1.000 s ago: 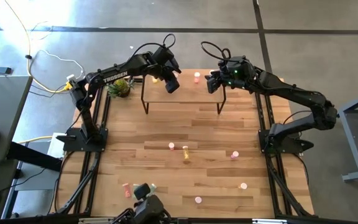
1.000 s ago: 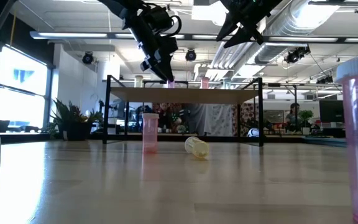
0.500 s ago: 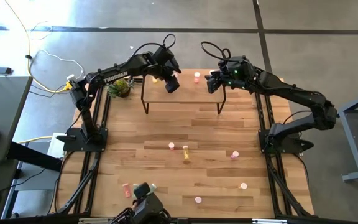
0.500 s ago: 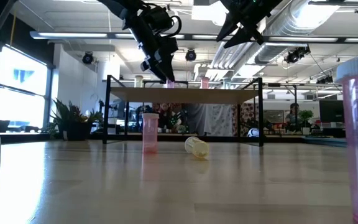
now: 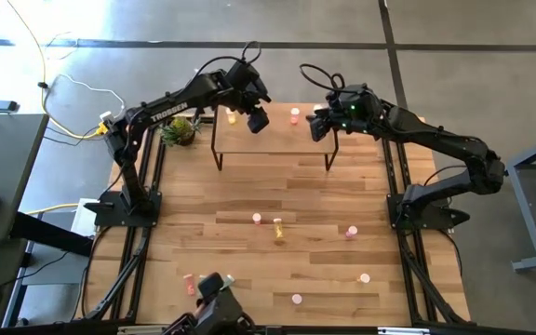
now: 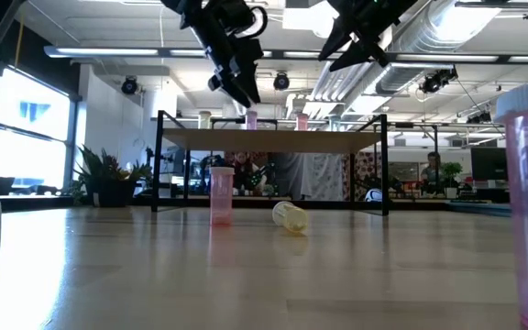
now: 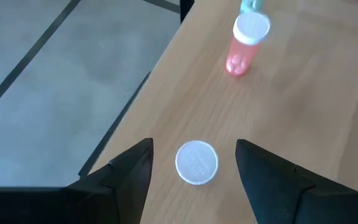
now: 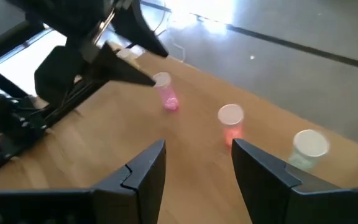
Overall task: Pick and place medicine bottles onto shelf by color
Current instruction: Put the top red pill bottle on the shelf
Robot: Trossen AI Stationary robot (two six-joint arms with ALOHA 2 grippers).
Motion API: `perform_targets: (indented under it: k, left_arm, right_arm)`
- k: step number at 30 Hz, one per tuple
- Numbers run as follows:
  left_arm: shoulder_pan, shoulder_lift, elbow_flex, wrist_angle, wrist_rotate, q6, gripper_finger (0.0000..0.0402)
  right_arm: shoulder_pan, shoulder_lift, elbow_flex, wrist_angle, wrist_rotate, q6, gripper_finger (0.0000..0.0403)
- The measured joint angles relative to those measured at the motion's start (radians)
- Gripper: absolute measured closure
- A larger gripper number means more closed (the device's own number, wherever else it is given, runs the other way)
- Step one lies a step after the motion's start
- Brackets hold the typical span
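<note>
Left gripper (image 7: 194, 163) hovers, fingers spread, over a pink bottle (image 7: 196, 162) on the shelf (image 5: 277, 140), upper centre. Right gripper (image 8: 197, 163), fingers spread, waits beside.

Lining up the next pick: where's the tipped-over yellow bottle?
The yellow bottle lies mid-table in the high view, between two standing pink bottles, well in front of the shelf.

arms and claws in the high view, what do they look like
Both arms are black, jointed and slim. The left arm carries white TROSSEN lettering; black cables loop over each wrist. The left claw and right claw each have two dark, wedge-shaped fingers.
</note>
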Motion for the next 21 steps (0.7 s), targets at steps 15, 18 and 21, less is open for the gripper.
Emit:
perform_targets:
  k: [15, 18, 21]
  left_arm:
    - [-0.046, -0.074, 0.041, -0.131, 0.13, -0.001, 0.0183]
    - [-0.082, -0.075, 0.027, -0.139, 0.132, -0.001, 0.0184]
    - [-0.116, -0.092, -0.032, -0.138, 0.132, -0.001, 0.0185]
  right_arm:
    - [0.036, 0.0, 0.0, -0.074, -0.065, 0.071, 0.0228]
    - [0.055, 0.0, 0.0, -0.074, -0.065, 0.089, 0.0228]
    - [0.071, 0.0, 0.0, -0.078, -0.065, 0.097, 0.0228]
